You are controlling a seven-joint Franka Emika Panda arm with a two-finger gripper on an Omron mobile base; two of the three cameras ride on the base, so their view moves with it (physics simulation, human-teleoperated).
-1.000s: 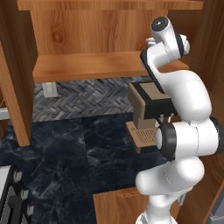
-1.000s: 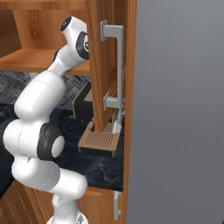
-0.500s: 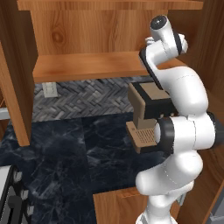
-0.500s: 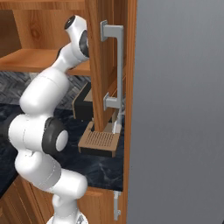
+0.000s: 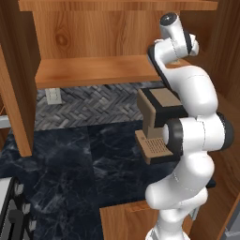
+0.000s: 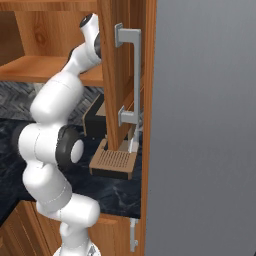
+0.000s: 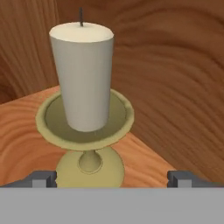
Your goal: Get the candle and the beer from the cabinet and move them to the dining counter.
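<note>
You are looking at a kitchen: wood wall cabinet (image 5: 93, 70), herringbone backsplash (image 5: 89, 105), black marble tabletop (image 5: 70, 173).

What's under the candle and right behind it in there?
The candle stands on an olive-brass holder whose round base sits on the cabinet's wooden shelf. Behind it are the cabinet's bare wood walls. The shelf directly behind the candle is covered by it.

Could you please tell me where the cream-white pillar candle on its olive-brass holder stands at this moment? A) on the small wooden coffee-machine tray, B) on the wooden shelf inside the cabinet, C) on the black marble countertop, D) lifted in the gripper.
B: in the hand view the cream-white pillar candle stands upright on the wooden shelf, between the open gripper fingertips, not gripped.
</note>
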